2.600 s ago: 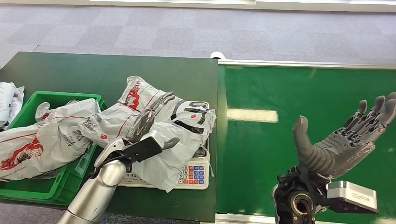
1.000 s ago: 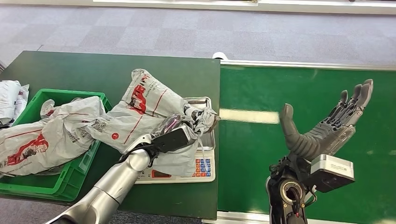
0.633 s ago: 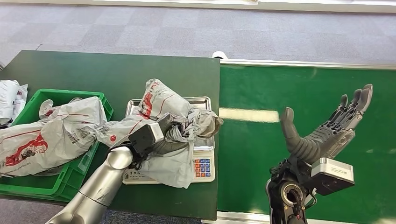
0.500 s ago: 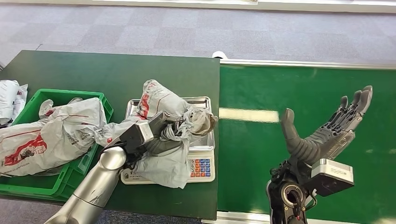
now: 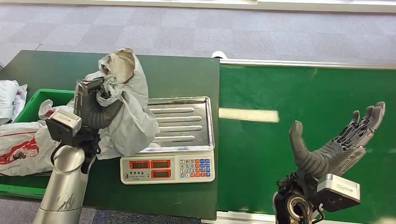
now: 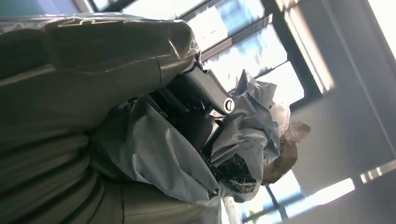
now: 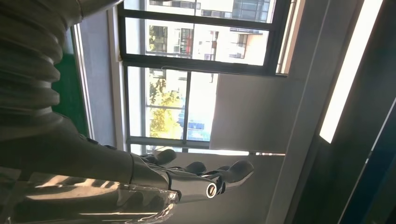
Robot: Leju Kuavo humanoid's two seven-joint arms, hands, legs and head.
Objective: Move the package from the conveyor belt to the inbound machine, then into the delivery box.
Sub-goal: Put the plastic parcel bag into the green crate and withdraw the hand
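Note:
My left hand [image 5: 95, 105] grips a grey plastic package [image 5: 128, 112] and holds it up, off the scale's steel tray [image 5: 180, 123], above the table between the scale and the green crate [image 5: 35, 105]. The bag hangs down from the hand, its lower edge near the tray's left rim. In the left wrist view the crumpled package [image 6: 238, 140] is wrapped around the hand's dark fingers [image 6: 201, 102]. My right hand [image 5: 336, 144] is open, palm up, above the green conveyor belt [image 5: 303, 93], holding nothing; the right wrist view has that hand [image 7: 187, 179] against windows.
The scale [image 5: 168, 168] with its keypad stands at the table's right side, next to the belt. The green crate holds other grey and white bags [image 5: 23, 149]. Another white bag [image 5: 9, 100] lies left of the crate.
My left hand has lifted the package off the scale tray and swung it up and to the left, toward the crate. The tray is now bare. The right hand dropped slightly.

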